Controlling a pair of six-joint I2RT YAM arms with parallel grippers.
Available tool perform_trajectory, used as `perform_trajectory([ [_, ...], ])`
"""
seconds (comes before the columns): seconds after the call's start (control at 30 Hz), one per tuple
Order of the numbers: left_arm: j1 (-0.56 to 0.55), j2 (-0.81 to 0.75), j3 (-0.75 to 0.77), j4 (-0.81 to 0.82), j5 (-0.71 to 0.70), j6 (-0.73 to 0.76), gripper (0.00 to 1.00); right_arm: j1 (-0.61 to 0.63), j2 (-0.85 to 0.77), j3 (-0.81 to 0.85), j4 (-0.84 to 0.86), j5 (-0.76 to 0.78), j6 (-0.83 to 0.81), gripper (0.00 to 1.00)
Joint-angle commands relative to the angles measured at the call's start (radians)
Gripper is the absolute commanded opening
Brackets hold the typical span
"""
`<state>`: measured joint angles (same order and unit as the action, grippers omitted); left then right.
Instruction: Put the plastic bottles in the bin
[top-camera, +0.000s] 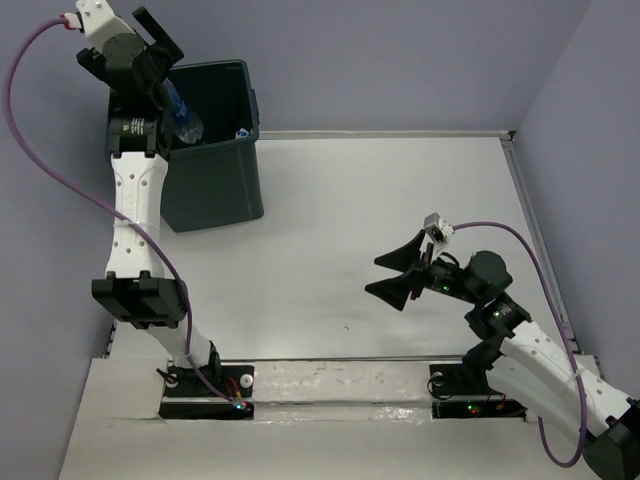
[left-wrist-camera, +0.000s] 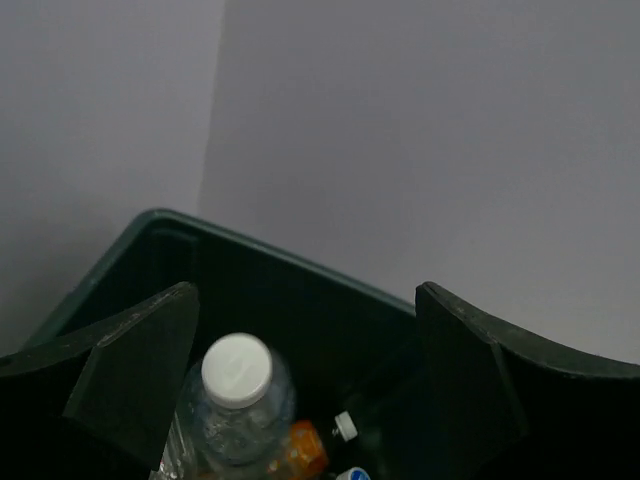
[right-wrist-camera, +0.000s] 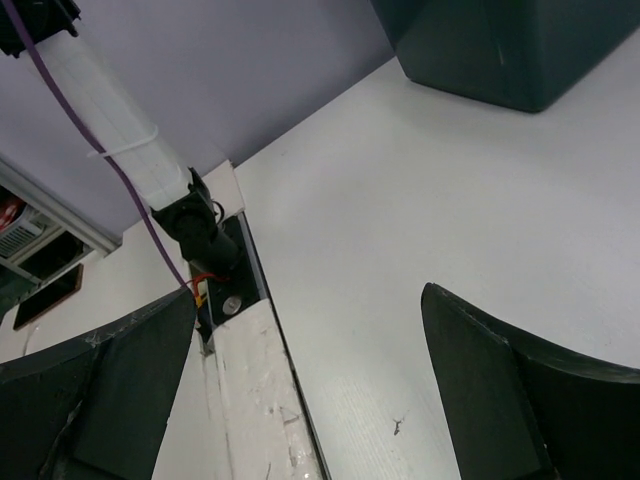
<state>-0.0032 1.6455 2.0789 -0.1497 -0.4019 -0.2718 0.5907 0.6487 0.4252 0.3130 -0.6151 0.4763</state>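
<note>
**Clear bottle at the bin mouth; none showing on the worktop**

Your left pincer (left-wrist-camera: 305, 300) hangs over the bin (top-camera: 215, 190) at the far left corner, jaws spread wide. A clear bottle (left-wrist-camera: 237, 385) with a white cap sits between them. It is narrower than the gap and lies nearer the left finger; you cannot tell from the wrist view whether it touches. The bottle is inside the bin's mouth, above other contents: an orange bottle (left-wrist-camera: 300, 450) and a small white cap (left-wrist-camera: 345, 427) show beside it.

Your right pincer (top-camera: 400, 275) hovers open and empty above the worktop (top-camera: 380, 180), well apart from the bin. The overhead view shows no bottle on the worktop.

Judgement: the task is at or near its end. What is left is to confirm the clear bottle drops free.
</note>
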Motion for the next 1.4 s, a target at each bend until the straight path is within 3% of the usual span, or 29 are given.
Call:
perform_trajectory([
  [0.0,-0.009,-0.090,0.010,0.027,0.138,-0.058,0.99,0.008,-0.004,0.029,-0.012,0.029,-0.015,0.99],
  [0.17,-0.052,-0.256,-0.109,0.085,0.273,-0.104,0.99,0.008,-0.004,0.069,-0.014,0.069,-0.021,1.00],
  [0.23,-0.073,-0.443,-0.284,0.163,0.356,-0.144,0.99,0.008,-0.032,0.102,-0.050,0.101,-0.066,1.00],
  [0.4,-0.115,-0.703,-0.623,0.254,0.589,-0.220,0.99,0.008,-0.139,0.225,-0.196,0.268,-0.156,1.00],
  [0.5,-0.132,-0.856,-0.834,0.291,0.811,-0.244,0.99,0.008,-0.228,0.267,-0.245,0.426,-0.143,1.00],
  [0.63,-0.133,-1.039,-1.035,0.291,0.955,-0.242,0.99,0.008,-0.323,0.336,-0.313,0.632,-0.220,1.00],
  [0.73,-0.133,-1.179,-1.138,0.259,0.968,-0.227,0.99,0.008,-0.383,0.412,-0.388,0.815,-0.289,1.00],
  [0.87,-0.133,-1.344,-1.232,0.188,0.962,-0.204,0.99,0.008,-0.434,0.437,-0.410,0.876,-0.285,1.00],
  [1.07,-0.158,-1.383,-1.280,0.151,0.954,-0.172,0.99,0.008,-0.425,0.369,-0.425,0.857,-0.202,1.00],
  [1.37,-0.164,-1.360,-1.261,0.127,0.917,-0.151,0.99,0.008,-0.348,0.411,-0.419,0.836,-0.203,1.00],
])
